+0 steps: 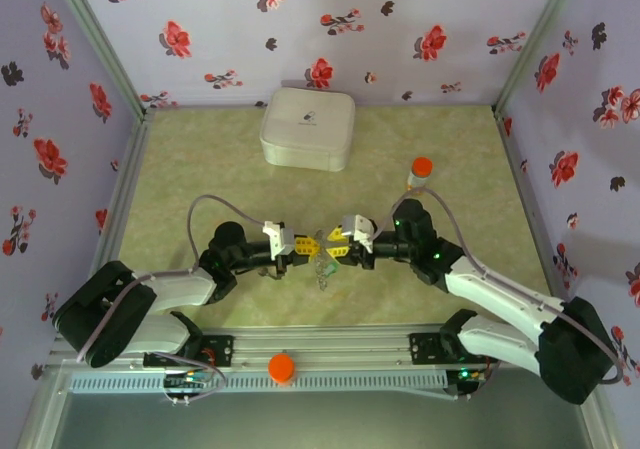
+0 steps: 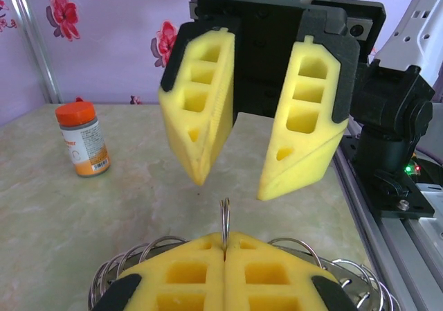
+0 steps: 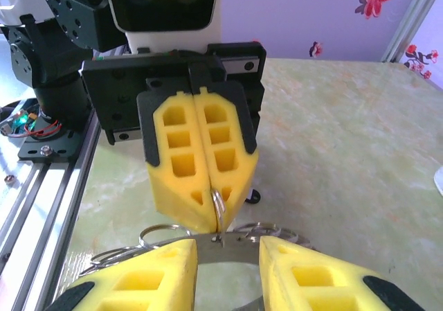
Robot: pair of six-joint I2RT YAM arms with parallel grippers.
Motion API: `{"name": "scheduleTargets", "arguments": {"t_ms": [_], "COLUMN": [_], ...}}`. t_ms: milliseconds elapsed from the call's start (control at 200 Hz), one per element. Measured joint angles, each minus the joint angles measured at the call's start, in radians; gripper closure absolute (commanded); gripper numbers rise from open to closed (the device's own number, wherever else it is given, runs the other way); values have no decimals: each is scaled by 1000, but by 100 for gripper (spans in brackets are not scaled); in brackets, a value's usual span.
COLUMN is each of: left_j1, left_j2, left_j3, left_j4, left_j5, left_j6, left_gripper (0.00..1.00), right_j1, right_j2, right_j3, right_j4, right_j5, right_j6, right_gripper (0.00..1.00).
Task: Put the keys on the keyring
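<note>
Top view: the left gripper (image 1: 298,249) and right gripper (image 1: 340,248) meet tip to tip over the worktop (image 1: 200,159), at the middle and nearer its front edge. The keyring (image 1: 322,269) hangs between and just below them. I cannot make out the keys here.

Left wrist view: my worry is the hold. The left gripper (image 2: 225,236) has its jaws pressed together on only one thin upright loop (image 2: 225,217), which I judge to be part of the keyring. If the right gripper (image 2: 234,186) closes off-centre or pushes, this loop could twist out of the foam and the keyring would drop. The right jaws stand wide apart and touch nothing.

Right wrist view: the right gripper (image 3: 227,250) is open on both sides of the loop, and I see no key in it. The left gripper (image 3: 218,217) is clamped on the loop.
</note>
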Motion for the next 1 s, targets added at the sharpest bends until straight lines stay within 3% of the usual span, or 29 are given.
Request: {"name": "scheduleTargets", "arguments": {"t_ms": [440,645,755,850,995], "left_j1": [0,5,8,8,5], "left_j2": [0,-2,-4,-8,-45], "left_j3": [16,16,16,16,17], "left_j4": [-2,-10,-17,-21,-89], "left_j5": [4,-2,-2,-3,-27], "left_j6": [-5,-5,-5,-4,12], "left_gripper": [100,100,100,77,70], "right_j1": [18,23,23,23,48], "right_j2": [95,110,111,111,98], "right_j3": [0,0,0,0,41], "right_j4": [99,119,121,119,-11], "right_j5": [-8,-14,-15,-14,20], "right_j6": [65,82,89,89,13], "right_gripper": [79,89,100,100,100]}}
